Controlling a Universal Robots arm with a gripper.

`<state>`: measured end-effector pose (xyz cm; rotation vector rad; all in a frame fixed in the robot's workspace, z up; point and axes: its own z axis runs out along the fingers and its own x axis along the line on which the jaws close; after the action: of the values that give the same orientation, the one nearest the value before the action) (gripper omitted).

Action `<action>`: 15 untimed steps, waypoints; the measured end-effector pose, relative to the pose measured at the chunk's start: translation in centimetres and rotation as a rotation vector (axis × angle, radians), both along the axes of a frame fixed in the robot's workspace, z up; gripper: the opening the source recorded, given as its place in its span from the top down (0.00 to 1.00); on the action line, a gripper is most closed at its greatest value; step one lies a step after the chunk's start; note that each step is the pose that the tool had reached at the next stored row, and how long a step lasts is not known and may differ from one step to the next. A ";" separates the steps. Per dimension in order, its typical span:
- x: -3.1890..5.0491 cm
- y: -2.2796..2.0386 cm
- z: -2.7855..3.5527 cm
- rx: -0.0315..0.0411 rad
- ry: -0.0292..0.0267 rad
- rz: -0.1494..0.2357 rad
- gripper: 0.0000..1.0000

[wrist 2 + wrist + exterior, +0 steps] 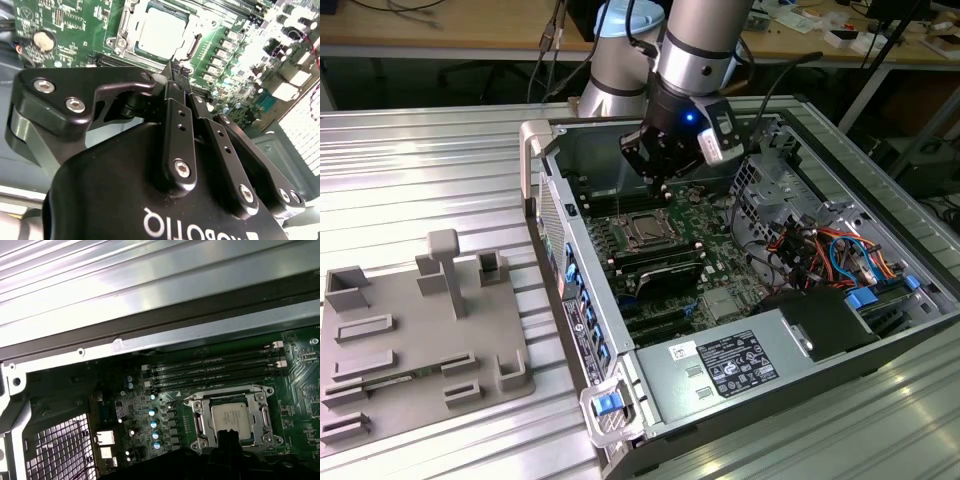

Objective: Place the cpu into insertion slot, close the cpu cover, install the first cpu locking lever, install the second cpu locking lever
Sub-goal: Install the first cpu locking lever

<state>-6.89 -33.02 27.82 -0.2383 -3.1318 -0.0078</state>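
The small flat square silver-grey cpu [232, 415] sits in the metal-rimmed square insertion slot [265, 390], with the thin silvery windowed cpu cover [201, 421] lying around it. The black gripper [173, 67] hovers just above, fingers pinched together and empty. The chip is likely light, rigid and fragile, best held by its edges. I cannot tell whether the levers are latched.

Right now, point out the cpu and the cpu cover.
cpu [231, 415], first wrist view, centre of its silver top.
cpu cover [200, 420], first wrist view, one side of its frame.
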 end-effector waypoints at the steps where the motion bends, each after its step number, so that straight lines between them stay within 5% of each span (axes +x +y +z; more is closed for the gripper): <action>1: -0.03 0.00 -0.01 0.0001 -0.0001 0.011 0.89; 4: -0.09 0.00 -0.02 0.0000 0.0000 0.046 0.89; 11: -0.11 0.00 -0.10 0.0000 -0.0001 0.209 0.89; 15: -0.10 0.00 -0.10 0.0000 0.0000 0.223 0.89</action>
<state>-6.99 -33.02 27.71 0.1111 -3.1384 -0.0077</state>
